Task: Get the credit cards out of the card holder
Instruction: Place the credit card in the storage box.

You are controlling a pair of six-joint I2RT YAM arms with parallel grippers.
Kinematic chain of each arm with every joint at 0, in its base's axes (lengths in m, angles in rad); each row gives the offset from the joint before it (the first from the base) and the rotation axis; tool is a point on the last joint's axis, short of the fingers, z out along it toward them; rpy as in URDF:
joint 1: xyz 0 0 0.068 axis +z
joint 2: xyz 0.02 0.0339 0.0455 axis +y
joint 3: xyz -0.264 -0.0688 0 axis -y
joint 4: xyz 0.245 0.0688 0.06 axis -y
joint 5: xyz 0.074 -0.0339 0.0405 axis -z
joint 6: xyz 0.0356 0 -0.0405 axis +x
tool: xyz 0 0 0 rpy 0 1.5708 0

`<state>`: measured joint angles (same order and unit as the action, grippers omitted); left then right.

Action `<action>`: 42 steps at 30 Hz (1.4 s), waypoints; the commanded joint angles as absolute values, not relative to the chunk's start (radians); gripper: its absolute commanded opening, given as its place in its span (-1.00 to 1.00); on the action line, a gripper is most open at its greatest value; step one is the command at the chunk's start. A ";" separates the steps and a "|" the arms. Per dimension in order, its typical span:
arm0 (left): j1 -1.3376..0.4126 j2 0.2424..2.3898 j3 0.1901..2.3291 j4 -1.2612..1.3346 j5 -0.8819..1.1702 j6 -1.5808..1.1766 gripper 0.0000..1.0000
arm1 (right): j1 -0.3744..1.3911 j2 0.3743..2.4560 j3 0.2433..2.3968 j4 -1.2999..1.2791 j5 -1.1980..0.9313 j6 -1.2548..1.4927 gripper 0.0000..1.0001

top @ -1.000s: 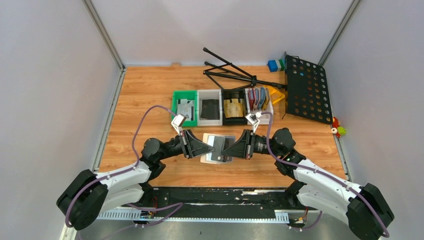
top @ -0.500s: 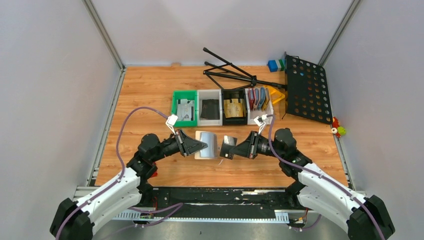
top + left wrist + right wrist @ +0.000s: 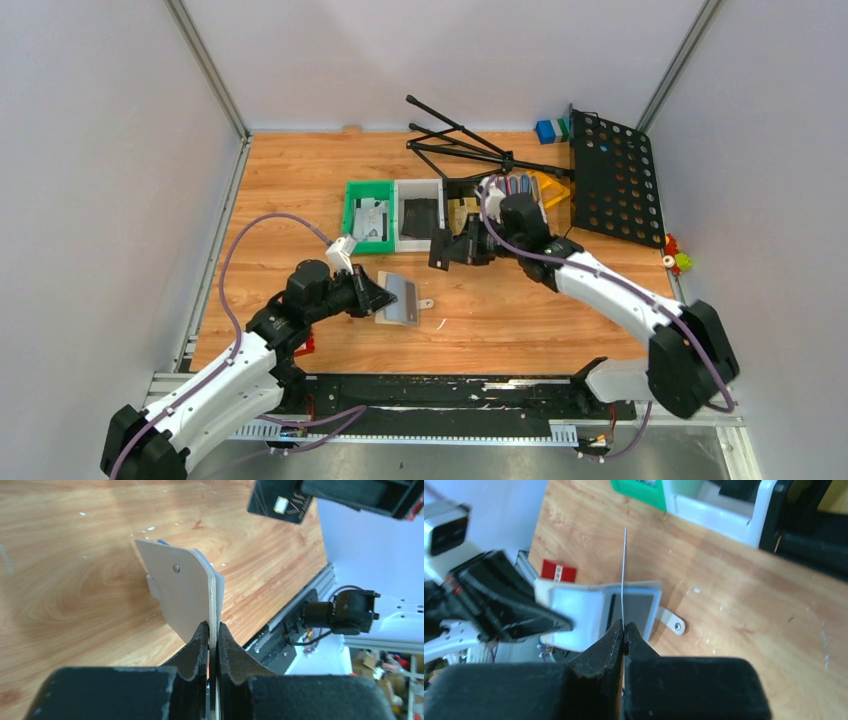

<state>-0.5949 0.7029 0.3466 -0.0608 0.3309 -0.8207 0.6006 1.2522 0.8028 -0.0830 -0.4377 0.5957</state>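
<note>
My left gripper [image 3: 378, 296] is shut on the edge of the pale grey-blue card holder [image 3: 401, 298] and holds it well above the wood at centre left. In the left wrist view the card holder [image 3: 187, 587] stands edge-up between my gripper's [image 3: 212, 628] jaws. My right gripper [image 3: 447, 250] is shut on a dark credit card [image 3: 438, 250], clear of the holder, in front of the bins. In the right wrist view that card [image 3: 624, 565] shows edge-on above my gripper [image 3: 624, 626]. Another dark card [image 3: 634, 607] sits in the holder's [image 3: 579, 611] pocket. The held card also shows in the left wrist view [image 3: 279, 501].
A row of bins stands behind: green [image 3: 352, 215], white [image 3: 418, 187], black [image 3: 468, 237], and one with standing wallets [image 3: 518, 195]. A black perforated stand plate [image 3: 615, 175] and its legs [image 3: 455, 140] lie at back right. A small red thing [image 3: 305, 346] lies by the left arm.
My right gripper has pulled a dark card away from the holder and carried it back toward the bins. My left gripper has drawn the holder a little left and nearer.
</note>
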 commanded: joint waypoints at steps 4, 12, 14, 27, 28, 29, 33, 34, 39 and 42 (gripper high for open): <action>-0.588 0.688 0.448 -0.269 0.174 -0.702 -1.00 | 0.599 1.563 1.122 -0.206 -0.324 0.462 -1.00; -0.586 0.696 0.451 -0.236 0.209 -0.691 -1.00 | 0.601 1.836 1.410 -0.290 -0.302 0.415 -1.00; -0.585 0.691 0.452 -0.239 0.209 -0.691 -1.00 | 0.604 1.888 1.473 -0.324 -0.282 0.398 -1.00; -0.584 0.700 0.474 -0.207 0.283 -0.703 -1.00 | 0.604 1.862 1.592 -0.424 -0.200 0.338 -0.05; -0.583 0.702 0.474 -0.194 0.298 -0.712 -1.00 | 0.604 1.819 1.545 -0.404 -0.218 0.340 0.03; -0.583 0.702 0.473 -0.180 0.306 -0.722 -1.00 | 0.603 1.770 1.499 -0.382 -0.235 0.345 0.14; -0.584 0.696 0.464 -0.108 0.349 -0.769 -1.00 | 0.603 1.552 1.263 -0.292 -0.319 0.378 0.80; -0.583 0.695 0.461 -0.079 0.362 -0.781 -1.00 | 0.604 1.498 1.180 -0.261 -0.343 0.395 0.96; -0.581 0.691 0.450 0.073 0.438 -0.872 -1.00 | 0.603 1.267 0.942 -0.186 -0.424 0.440 1.00; -0.581 0.695 0.445 0.162 0.471 -0.929 -1.00 | 0.604 1.135 0.836 -0.187 -0.429 0.460 1.00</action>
<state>-0.5869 0.7021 0.4221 -0.0456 0.3904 -0.8326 0.6010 1.2594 0.9463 -0.2531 -0.3779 0.4099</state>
